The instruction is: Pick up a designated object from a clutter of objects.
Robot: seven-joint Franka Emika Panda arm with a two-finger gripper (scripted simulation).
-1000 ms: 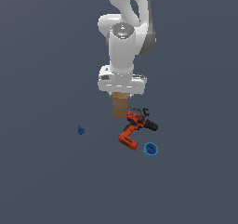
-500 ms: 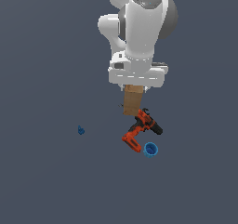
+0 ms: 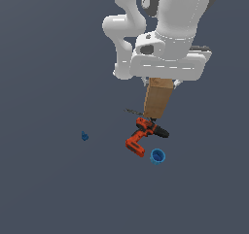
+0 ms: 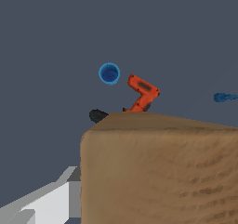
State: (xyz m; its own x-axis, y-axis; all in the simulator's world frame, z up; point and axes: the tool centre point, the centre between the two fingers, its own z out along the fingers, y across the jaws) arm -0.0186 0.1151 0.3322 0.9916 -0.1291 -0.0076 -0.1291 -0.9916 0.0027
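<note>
The tan wooden block (image 3: 157, 99) hangs upright from my gripper (image 3: 162, 84), which is shut on its top end and holds it in the air above the drill. The block fills much of the wrist view (image 4: 158, 172), with one finger (image 4: 51, 200) beside it. The orange-and-black power drill (image 3: 144, 133) lies on the floor below the block and also shows in the wrist view (image 4: 142, 94). The small blue cup (image 3: 157, 156) stands beside the drill and shows in the wrist view (image 4: 109, 73).
A tiny blue piece (image 3: 84, 136) lies apart toward the exterior view's left and shows in the wrist view (image 4: 224, 97). A thin dark wiry item (image 3: 132, 112) lies just behind the drill. The floor (image 3: 48, 189) is plain dark grey.
My gripper has risen with the tan block and come closer to the camera; the block now hangs clear above the drill. The drill has shifted a little; the cup and blue piece have not moved.
</note>
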